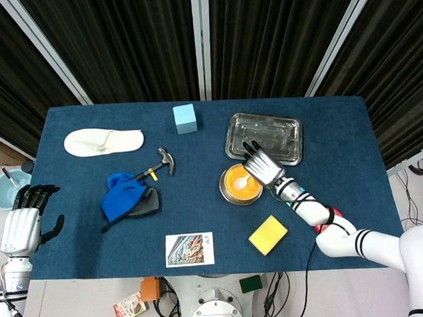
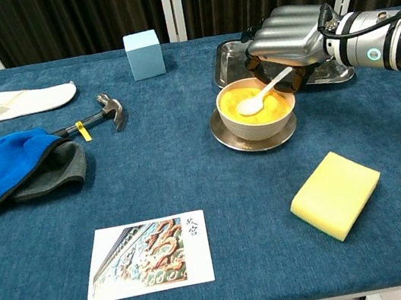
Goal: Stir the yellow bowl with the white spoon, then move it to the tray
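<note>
A blue-clothed desk (image 1: 74,237) carries a white insole (image 1: 103,142), blue cube (image 1: 185,119), hammer (image 1: 158,163), blue cap (image 1: 128,197), postcard (image 1: 189,249), yellow sponge (image 1: 268,234), steel tray (image 1: 264,137) and saucer (image 2: 258,139) under the yellow bowl (image 2: 255,107).
</note>
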Motion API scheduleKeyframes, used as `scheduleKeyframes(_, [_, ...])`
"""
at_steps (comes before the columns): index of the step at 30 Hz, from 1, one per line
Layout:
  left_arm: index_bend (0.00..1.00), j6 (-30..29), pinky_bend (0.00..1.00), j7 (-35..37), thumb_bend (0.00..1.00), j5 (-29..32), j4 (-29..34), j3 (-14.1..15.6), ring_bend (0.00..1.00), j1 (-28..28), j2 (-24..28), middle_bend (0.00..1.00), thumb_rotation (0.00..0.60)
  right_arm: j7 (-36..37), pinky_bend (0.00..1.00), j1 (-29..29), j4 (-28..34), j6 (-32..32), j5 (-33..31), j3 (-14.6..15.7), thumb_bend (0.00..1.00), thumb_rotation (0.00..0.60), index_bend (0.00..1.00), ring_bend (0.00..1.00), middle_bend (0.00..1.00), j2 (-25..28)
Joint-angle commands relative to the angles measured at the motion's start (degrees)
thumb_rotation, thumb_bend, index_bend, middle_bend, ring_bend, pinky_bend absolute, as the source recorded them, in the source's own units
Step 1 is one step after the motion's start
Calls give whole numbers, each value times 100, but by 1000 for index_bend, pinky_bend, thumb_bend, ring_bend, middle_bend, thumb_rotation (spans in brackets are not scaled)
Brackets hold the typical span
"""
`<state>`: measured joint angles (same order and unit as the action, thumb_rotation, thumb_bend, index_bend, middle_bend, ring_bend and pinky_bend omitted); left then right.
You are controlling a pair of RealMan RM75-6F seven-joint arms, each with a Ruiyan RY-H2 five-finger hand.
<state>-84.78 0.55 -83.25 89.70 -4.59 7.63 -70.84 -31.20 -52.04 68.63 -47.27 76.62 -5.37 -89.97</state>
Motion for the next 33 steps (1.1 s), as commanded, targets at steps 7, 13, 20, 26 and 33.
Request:
scheduleKeyframes(7, [232,1,88,17,348,-9,-31,6,143,-10,-5,193,600,49,189,26,115,-181,100,-36,465,600,597,126,377,62])
scheduleKeyframes(13, [231,7,88,-5,348,-35,-9,6,142,1,-1,193,600,-13,189,8,237,-274,219,-50,480,600,629,194,466,211])
scheduleKeyframes(20, [231,-1,86,-42,348,-42,27,12,143,-7,4,193,600,-434,191,-52,580,-287,339,-33,494,600,640,218,492,614])
scheduleKeyframes(26, [231,-12,86,-65,348,-71,48,14,143,-1,-28,193,600,-1325,194,-206,795,-221,606,90,496,600,648,225,497,948])
scheduleKeyframes(33, [232,-33,87,-50,349,-78,28,22,143,-14,-85,193,600,-2317,237,-469,816,109,692,155,501,600,651,238,497,945])
